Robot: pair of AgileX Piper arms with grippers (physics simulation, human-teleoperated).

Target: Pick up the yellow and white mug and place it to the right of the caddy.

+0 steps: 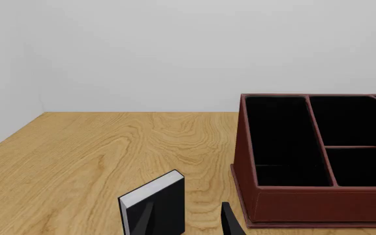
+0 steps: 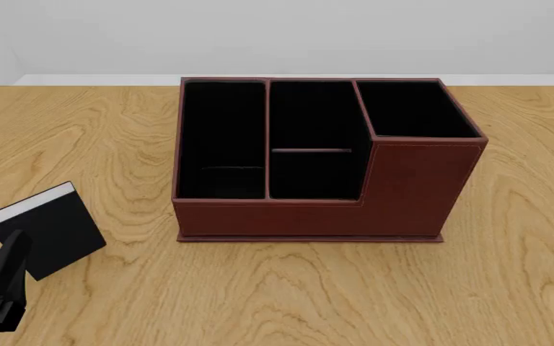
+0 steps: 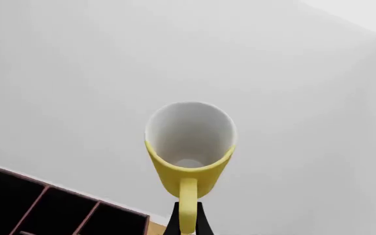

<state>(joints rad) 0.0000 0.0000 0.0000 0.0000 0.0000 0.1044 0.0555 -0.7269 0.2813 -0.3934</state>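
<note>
Yellow and white mug [image 3: 189,155] is sitting pinched by its handle in your right gripper [image 3: 186,219], raised with its white inside facing the wrist camera and the caddy [image 3: 51,210] lying below it. Your left gripper [image 1: 188,218] is hovering with fingers spread, the black book [image 1: 154,204] just ahead of them.
</note>
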